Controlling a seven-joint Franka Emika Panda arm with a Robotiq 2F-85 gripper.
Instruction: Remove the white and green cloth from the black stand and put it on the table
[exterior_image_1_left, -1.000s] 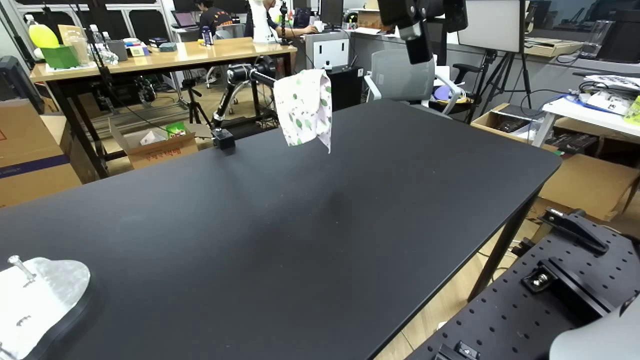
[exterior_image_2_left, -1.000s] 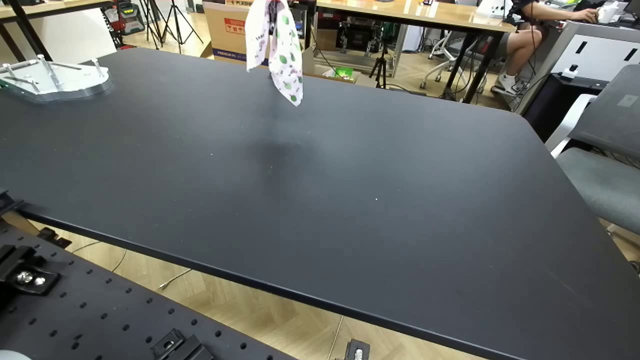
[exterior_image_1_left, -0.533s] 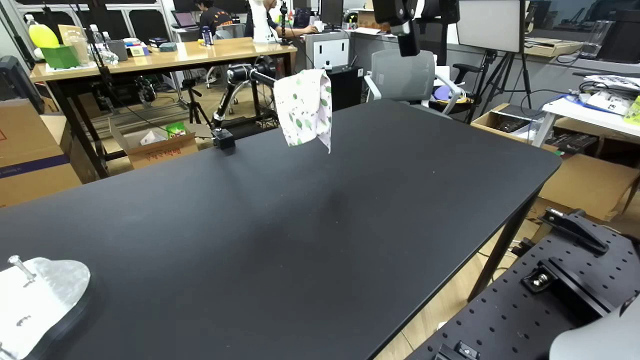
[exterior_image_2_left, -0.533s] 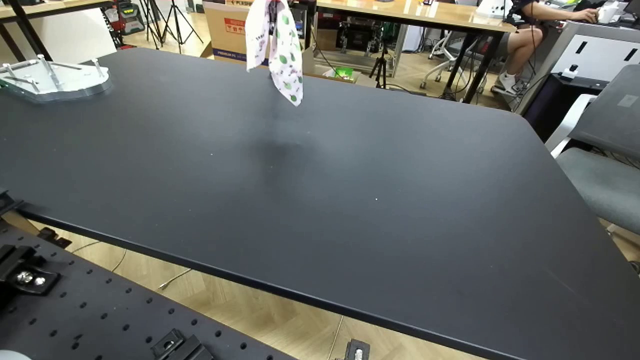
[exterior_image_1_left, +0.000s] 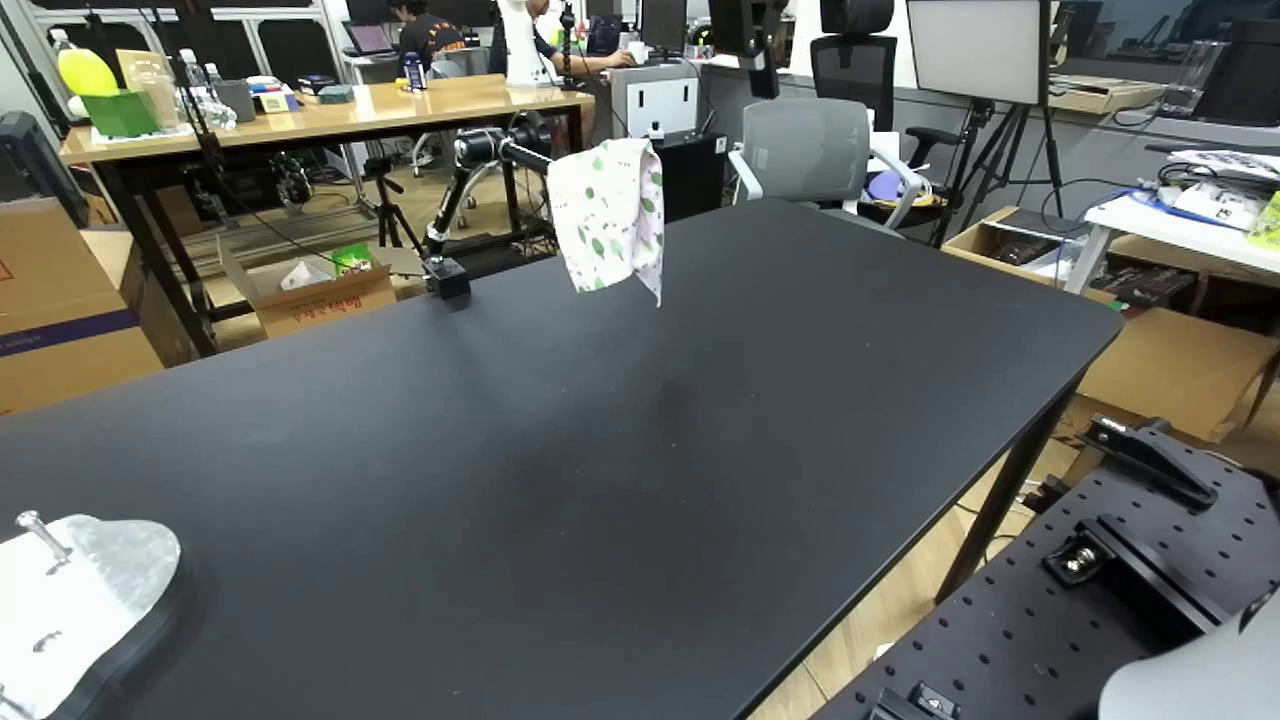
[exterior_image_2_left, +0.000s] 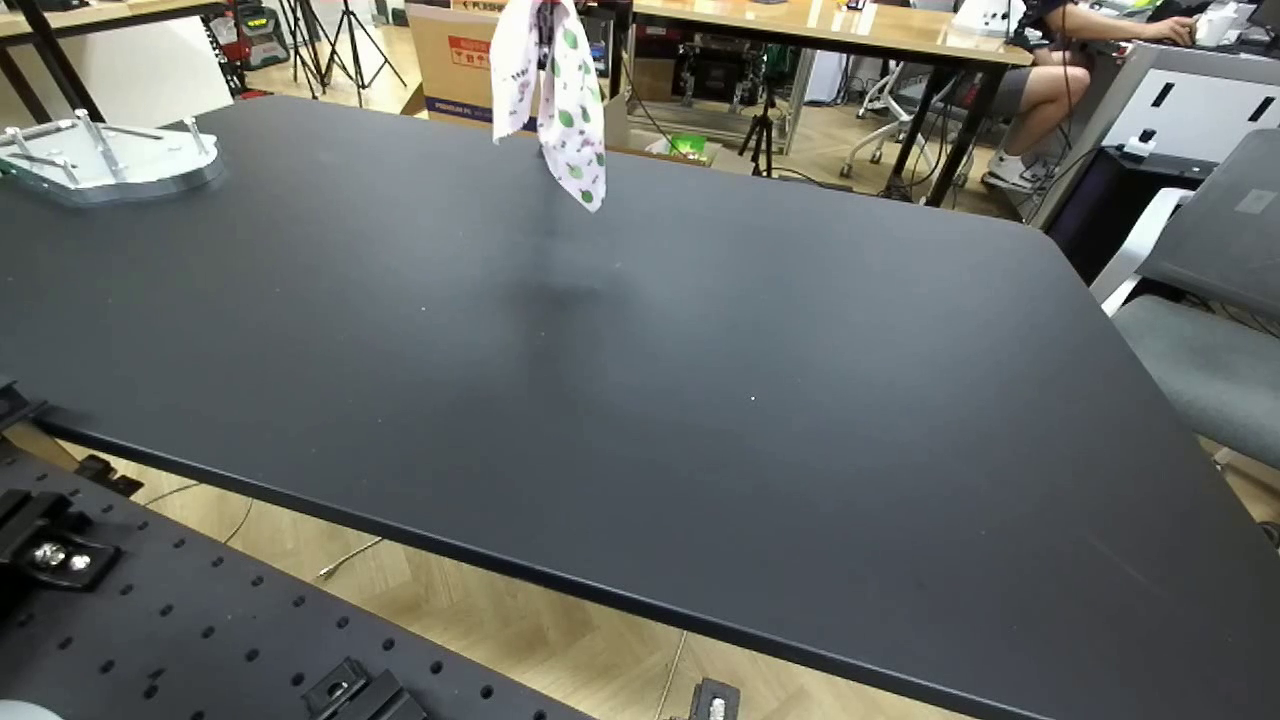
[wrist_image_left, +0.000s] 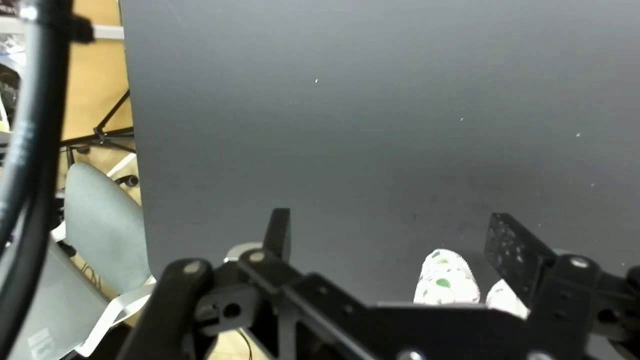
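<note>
The white and green cloth (exterior_image_1_left: 608, 215) hangs folded over the arm of the black stand (exterior_image_1_left: 440, 225), above the far side of the black table (exterior_image_1_left: 600, 480). It hangs at the top of an exterior view (exterior_image_2_left: 574, 110), where it hides most of the stand. My gripper (exterior_image_1_left: 758, 55) is partly cut off at the top edge, to the right of the cloth and higher, apart from it. In the wrist view, the gripper (wrist_image_left: 390, 212) has its fingers wide apart with nothing between the tips. The cloth (wrist_image_left: 445, 280) shows low, nearer the right finger, partly hidden by the gripper body.
A white-topped object with metal pegs (exterior_image_1_left: 90, 570) lies on the table; it also shows in an exterior view (exterior_image_2_left: 110, 155). A grey chair (exterior_image_1_left: 805, 150) stands beyond the far edge. The perforated black mount (exterior_image_1_left: 1050, 600) borders the near side.
My gripper has moved left and slightly up in an exterior view, nearer to the cloth's side. The cloth and stand have not moved.
</note>
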